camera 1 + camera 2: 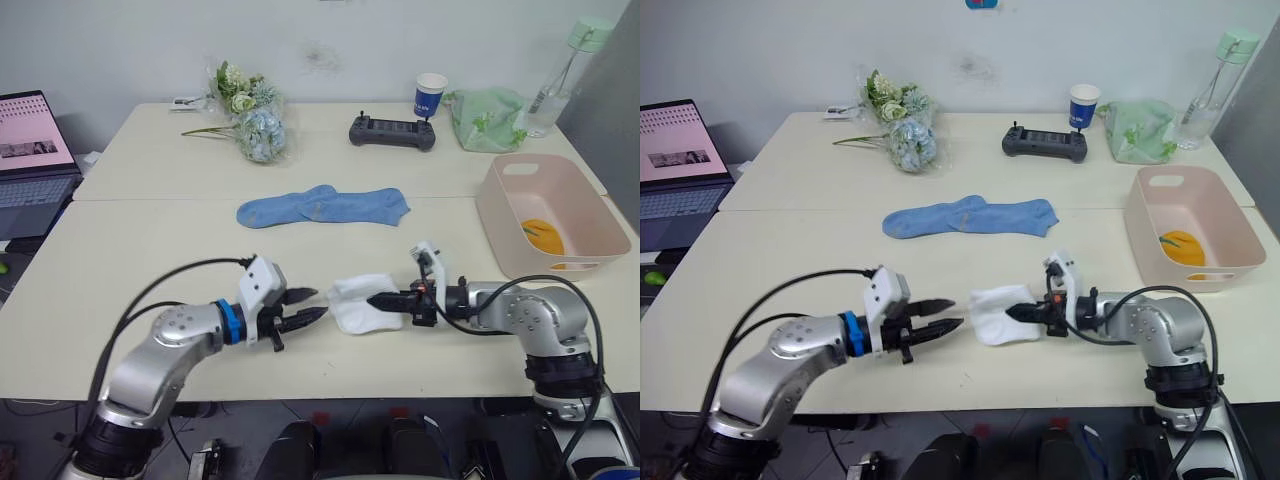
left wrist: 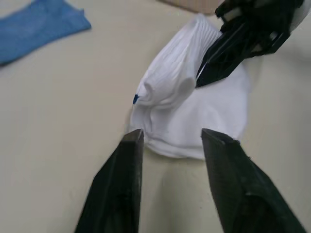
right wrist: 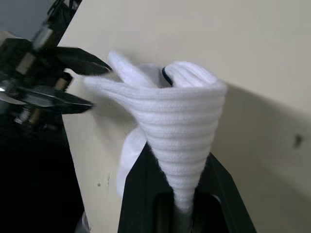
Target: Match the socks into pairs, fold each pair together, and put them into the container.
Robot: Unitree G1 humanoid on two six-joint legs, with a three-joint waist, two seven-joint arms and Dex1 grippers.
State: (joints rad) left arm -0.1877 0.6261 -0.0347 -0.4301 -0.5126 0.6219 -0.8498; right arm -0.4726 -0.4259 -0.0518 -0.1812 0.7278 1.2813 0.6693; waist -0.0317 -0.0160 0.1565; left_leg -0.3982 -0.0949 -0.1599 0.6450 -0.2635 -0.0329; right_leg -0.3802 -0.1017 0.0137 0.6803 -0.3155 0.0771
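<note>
A folded bundle of white socks (image 1: 358, 302) lies near the table's front edge. My right gripper (image 1: 386, 299) is shut on its right side, and the ribbed fabric (image 3: 177, 131) is pinched between the fingers. My left gripper (image 1: 320, 303) stands open just left of the bundle, its fingers (image 2: 127, 165) stopping just short of the bundle's edge. The light blue socks (image 1: 322, 206) lie flat, stacked, at the table's middle. The pink container (image 1: 585, 205) stands at the right with mustard-orange socks (image 1: 542, 235) inside.
Along the back of the table are a bunch of flowers (image 1: 250, 115), a black controller (image 1: 392, 131), a blue-and-white paper cup (image 1: 431, 95), a pale green bag (image 1: 488, 118) and a bottle (image 1: 562, 75). A laptop (image 1: 30, 150) sits at the far left.
</note>
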